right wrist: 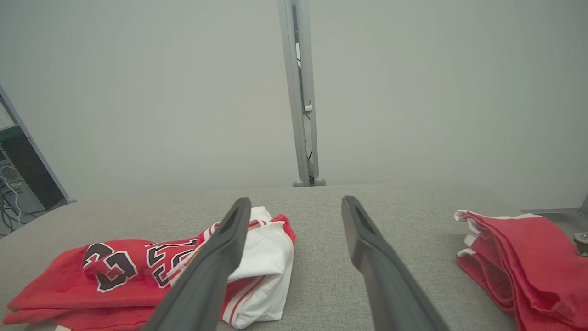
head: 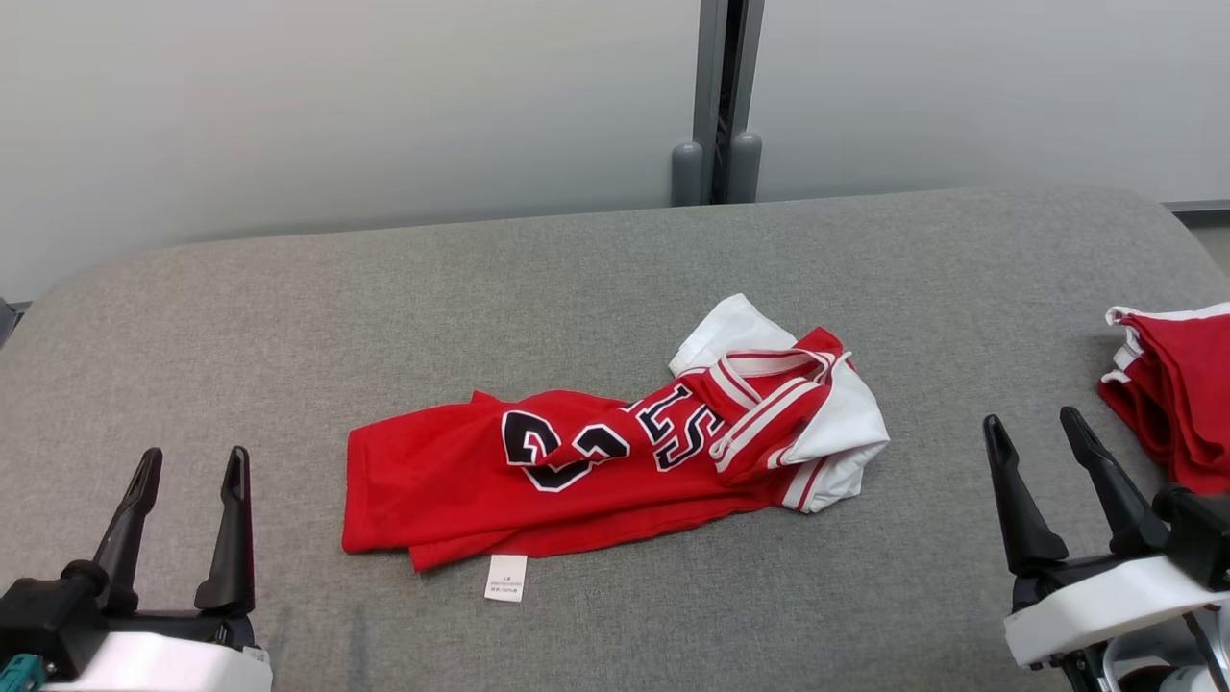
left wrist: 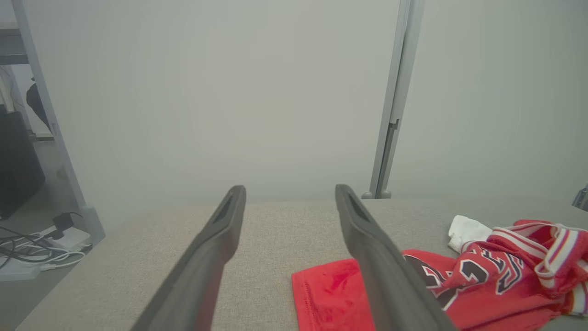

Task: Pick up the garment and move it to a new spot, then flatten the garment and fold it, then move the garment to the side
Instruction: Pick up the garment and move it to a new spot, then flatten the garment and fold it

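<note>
Beyond the left end of the grey fabric-covered table [head: 288, 317], the left wrist view shows a tangle of cables [left wrist: 27, 257] lying on the floor. The left gripper [head: 192, 457] hovers over the table's near left corner. Its two dark fingers are spread wide apart with nothing between them, and they point toward the table's far edge.

The red basketball jersey [head: 461, 490] lies crumpled on the middle of the table, apart from both grippers. Its red body stretches toward the table's left, partly doubled over itself, so the black, white-edged numerals [head: 562, 447] are creased and broken up. A white care label [head: 505, 578] sticks out from the jersey's near hem and lies flat on the table. At the jersey's right end a white panel [head: 841, 423] with red-and-white striped trim is bunched and folded over the red cloth.

Behind the middle of the table's far edge a grey metal post [head: 716, 96] rises between two pale wall panels [head: 336, 106].

The right gripper [head: 1032, 420] hovers over the table's near right corner, its fingers also parted and empty, tilted slightly toward the table's left. Against the table's right edge rests a folded stack of red garments [head: 1177, 384] with white trim, well apart from the jersey and just beyond the right gripper.
</note>
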Robot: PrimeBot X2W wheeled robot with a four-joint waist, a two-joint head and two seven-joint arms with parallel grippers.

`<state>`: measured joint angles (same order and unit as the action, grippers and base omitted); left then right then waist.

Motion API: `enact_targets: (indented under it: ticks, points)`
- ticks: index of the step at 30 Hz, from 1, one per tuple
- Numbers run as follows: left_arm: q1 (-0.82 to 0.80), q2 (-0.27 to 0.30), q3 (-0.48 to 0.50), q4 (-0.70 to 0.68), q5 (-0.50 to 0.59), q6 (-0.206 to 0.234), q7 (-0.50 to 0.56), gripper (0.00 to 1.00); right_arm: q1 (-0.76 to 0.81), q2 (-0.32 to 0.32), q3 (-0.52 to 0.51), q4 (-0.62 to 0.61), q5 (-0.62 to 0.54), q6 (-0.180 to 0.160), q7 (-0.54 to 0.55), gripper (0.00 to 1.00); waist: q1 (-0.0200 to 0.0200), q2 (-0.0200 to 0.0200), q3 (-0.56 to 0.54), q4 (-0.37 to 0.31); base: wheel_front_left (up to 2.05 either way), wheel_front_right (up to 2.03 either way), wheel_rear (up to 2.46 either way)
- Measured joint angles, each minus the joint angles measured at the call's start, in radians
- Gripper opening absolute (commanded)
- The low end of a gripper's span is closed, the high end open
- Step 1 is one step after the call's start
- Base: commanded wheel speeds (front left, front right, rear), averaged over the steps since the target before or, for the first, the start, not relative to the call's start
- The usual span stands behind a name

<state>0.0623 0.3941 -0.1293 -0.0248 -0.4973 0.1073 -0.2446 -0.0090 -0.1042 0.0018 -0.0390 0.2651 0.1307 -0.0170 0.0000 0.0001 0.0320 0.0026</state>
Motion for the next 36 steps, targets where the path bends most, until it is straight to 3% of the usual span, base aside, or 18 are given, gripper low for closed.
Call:
enact_targets:
  ticks: [36]
  points:
    - [0.023, 0.027, -0.017, -0.041, -0.008, 0.021, 0.039, 1.0, 0.022, 0.007, -0.009, -0.03, 0.007, 0.0, 0.017, 1.0, 0.0, 0.0, 0.004, 0.016, 0.0, 0.0, 0.0]
